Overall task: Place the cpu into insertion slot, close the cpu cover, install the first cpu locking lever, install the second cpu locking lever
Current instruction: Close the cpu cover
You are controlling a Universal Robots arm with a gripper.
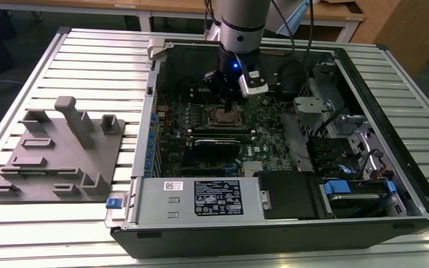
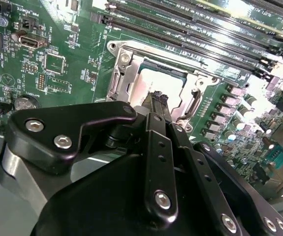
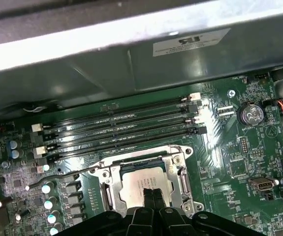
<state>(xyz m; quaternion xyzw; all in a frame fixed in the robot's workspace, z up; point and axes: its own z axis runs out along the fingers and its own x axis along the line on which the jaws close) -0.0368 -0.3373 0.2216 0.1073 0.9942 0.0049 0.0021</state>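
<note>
Gripper: the fingers (image 3: 144,196) are drawn together with hardly any gap and grip nothing. In both wrist views the gripper (image 3: 149,191) (image 2: 156,96) hangs directly above the socket, with its tips over the chip's metal top. Whether they touch it cannot be told.
Arm: in the exterior view the arm (image 1: 241,28) reaches down into the open computer case (image 1: 415,167).
Cpu: the cpu (image 3: 131,187) lies flat in the insertion slot (image 3: 140,166), dull silver face up.
Cpu axis: it is square, with no long axis to speak of. Its edges run square with the socket rim, and one pair runs parallel to the memory slots (image 3: 121,125).
Cpu cover: the cpu cover (image 3: 178,164) lies down around the chip, whose top shows through its window.
Locking lever: a thin wire lever (image 3: 72,173) stretches out from one side of the socket, over the board beside a row of capacitors. Whether it is hooked down cannot be told.
Board: the green motherboard (image 3: 230,167) surrounds the socket, with a coin battery (image 3: 249,114) well apart from it.
Case surroundings: the power supply (image 1: 199,198) sits at the near end of the case. A grey fixture (image 1: 58,156) stands on the slatted table (image 1: 87,50) at the exterior view's left.
</note>
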